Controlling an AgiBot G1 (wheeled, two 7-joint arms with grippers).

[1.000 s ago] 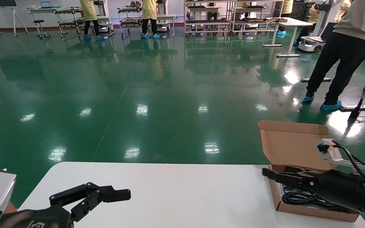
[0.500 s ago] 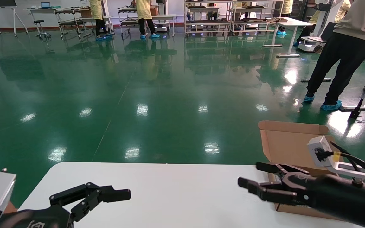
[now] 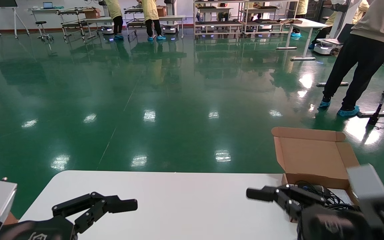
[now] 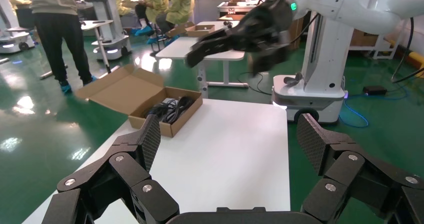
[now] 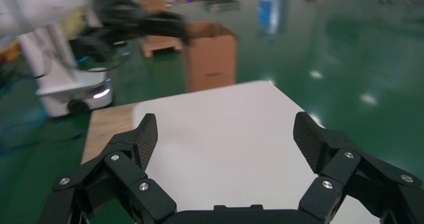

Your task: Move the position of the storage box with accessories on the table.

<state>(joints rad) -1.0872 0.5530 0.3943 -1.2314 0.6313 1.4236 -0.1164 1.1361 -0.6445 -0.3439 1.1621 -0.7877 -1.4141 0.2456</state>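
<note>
The storage box (image 3: 313,156) stands on the far right of the white table (image 3: 178,200), with its flap lid upright and open. Coiled black cable (image 3: 315,190) and a bit of white paper (image 3: 342,196) lie inside; the small black device cannot be made out. My right gripper (image 3: 267,192) hovers open and empty just left of the box, apart from it. Its wrist view shows only bare tabletop (image 5: 215,129) between the pads. My left gripper (image 3: 112,204) is open and empty at the near left corner. Its wrist view shows the box (image 4: 150,91), the cable (image 4: 170,109) and the right gripper (image 4: 220,41) across the table.
Green floor lies beyond the table's far edge. A person (image 3: 362,50) stands at the back right beside white desks. In the right wrist view a tall brown carton (image 5: 210,59) stands on the floor off the table's left end.
My right gripper has left the box's left wall, stayed open, moved left and drawn back toward me. The box and the left arm have not moved.
</note>
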